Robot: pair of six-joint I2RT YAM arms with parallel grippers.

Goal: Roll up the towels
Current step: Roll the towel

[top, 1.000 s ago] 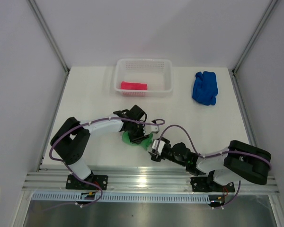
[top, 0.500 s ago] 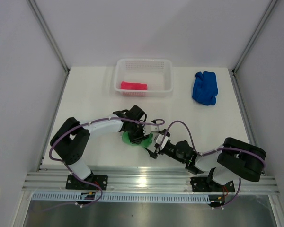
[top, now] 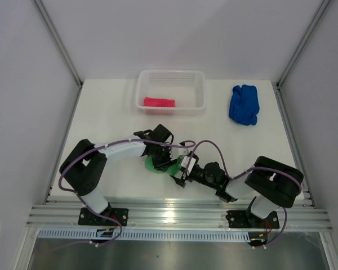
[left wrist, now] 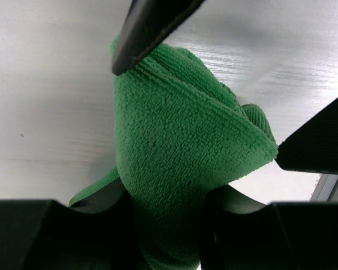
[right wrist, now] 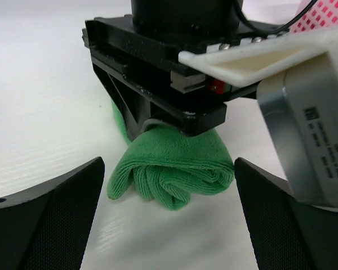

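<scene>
My right arm [top: 232, 189] has folded tighter at the elbow and slid forward across the counter [top: 101, 112], bringing my right jaws closer to the green towel [right wrist: 170, 166]. Those jaws have spread from partly open to their widest. The towel's rolled end now lies just ahead of them, centred between the two tips, not touching either.

Nothing legible — small label [right wrist: 314, 114] too tiny to read.

White table [top: 101, 121] under 1 mesh basket [top: 172, 72], 1 crumpled blue towel [top: 244, 104], 1 green towel [top: 153, 165] near the front edge.
</scene>
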